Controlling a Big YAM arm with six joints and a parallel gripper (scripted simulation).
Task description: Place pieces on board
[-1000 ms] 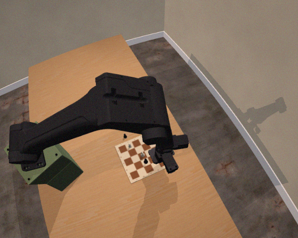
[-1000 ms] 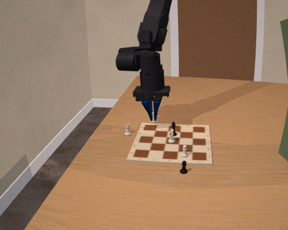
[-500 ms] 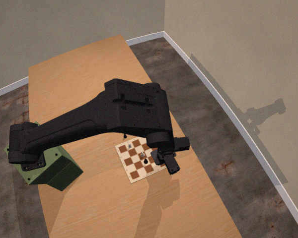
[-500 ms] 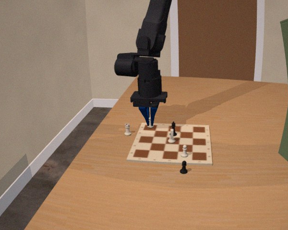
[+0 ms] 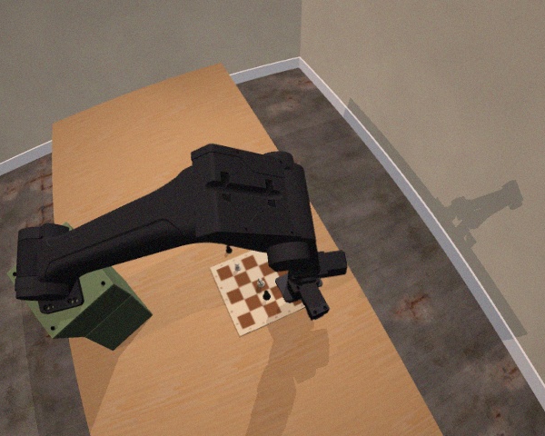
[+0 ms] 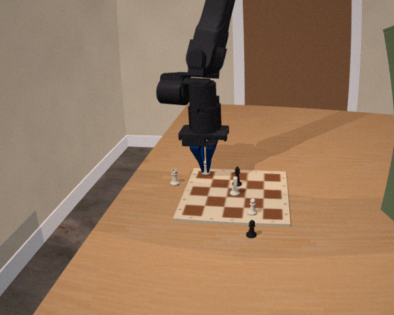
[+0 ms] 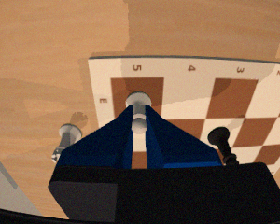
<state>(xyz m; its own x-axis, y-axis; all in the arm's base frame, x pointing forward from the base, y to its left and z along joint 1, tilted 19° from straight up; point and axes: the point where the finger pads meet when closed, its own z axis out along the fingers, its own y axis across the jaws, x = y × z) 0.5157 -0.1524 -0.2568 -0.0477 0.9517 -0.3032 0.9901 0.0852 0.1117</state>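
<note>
My gripper points straight down over the board's far left corner and is shut on the white pawn. In the wrist view the pawn sits between the blue fingers over the brown corner square by the digit 5. Its base is at or just above that square; I cannot tell if it touches. The white rook stands upright on the table left of the board, and it also shows in the wrist view. The black pawn stands on the table in front of the board's near edge.
The small chessboard carries a tall black piece, a tall white piece and another white pawn, all upright. The black piece is close to my right finger. A green box holds the arm's base.
</note>
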